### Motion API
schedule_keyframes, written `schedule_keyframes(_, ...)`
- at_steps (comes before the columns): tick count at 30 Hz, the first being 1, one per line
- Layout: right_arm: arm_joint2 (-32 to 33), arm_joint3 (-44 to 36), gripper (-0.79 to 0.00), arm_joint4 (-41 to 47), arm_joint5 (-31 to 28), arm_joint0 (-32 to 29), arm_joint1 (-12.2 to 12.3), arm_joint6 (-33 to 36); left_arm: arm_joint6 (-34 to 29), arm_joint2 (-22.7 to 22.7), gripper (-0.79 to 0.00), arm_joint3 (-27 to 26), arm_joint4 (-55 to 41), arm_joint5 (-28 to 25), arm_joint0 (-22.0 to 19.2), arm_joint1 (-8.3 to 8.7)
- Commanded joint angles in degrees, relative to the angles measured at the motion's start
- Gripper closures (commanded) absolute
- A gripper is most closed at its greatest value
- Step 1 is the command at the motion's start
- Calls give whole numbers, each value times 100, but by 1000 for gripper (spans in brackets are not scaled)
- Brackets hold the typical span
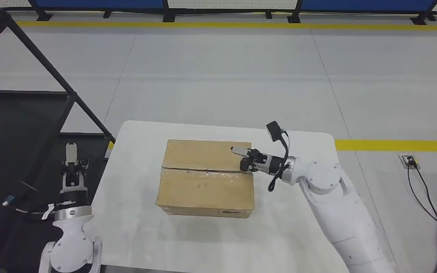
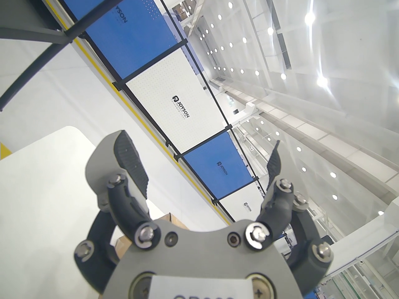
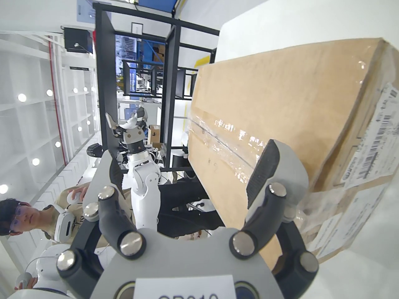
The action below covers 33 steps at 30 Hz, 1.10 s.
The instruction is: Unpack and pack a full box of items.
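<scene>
A closed cardboard box [image 1: 205,181] lies in the middle of the white table [image 1: 300,232], its top flaps sealed with clear tape along the seam [image 3: 224,141]. A white label [image 3: 372,147] is stuck on one end face. My right gripper [image 1: 240,151] hovers open at the box's far right corner. In the right wrist view this gripper [image 3: 190,172] has one finger [image 3: 274,169] over the box top [image 3: 280,94] beside the seam, and nothing is held. My left gripper [image 1: 72,160] is off the table's left edge, pointing upward and open [image 2: 202,163], holding nothing.
A black metal frame [image 1: 54,75] stands to the left of the table, close to the left arm. White tabletop [image 2: 40,188] runs all around the box. A black cable [image 1: 420,184] lies on the floor at the right.
</scene>
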Motion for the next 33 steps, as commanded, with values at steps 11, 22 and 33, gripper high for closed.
schedule_keyframes(11,-778,949,-785,190,-130,676,-239,-21,-43,-140,-785,36,-100,-15,-4,28)
schedule_keyframes(22,-1532,1448,-785,368,-266,1228,-574,-204,-65,-151,-785,75,-130,-55,22,44)
schedule_keyframes(33,-2209,2334,-785,674,-301,1917,-1039,-308,34,-266,-785,94,-280,-102,135,52)
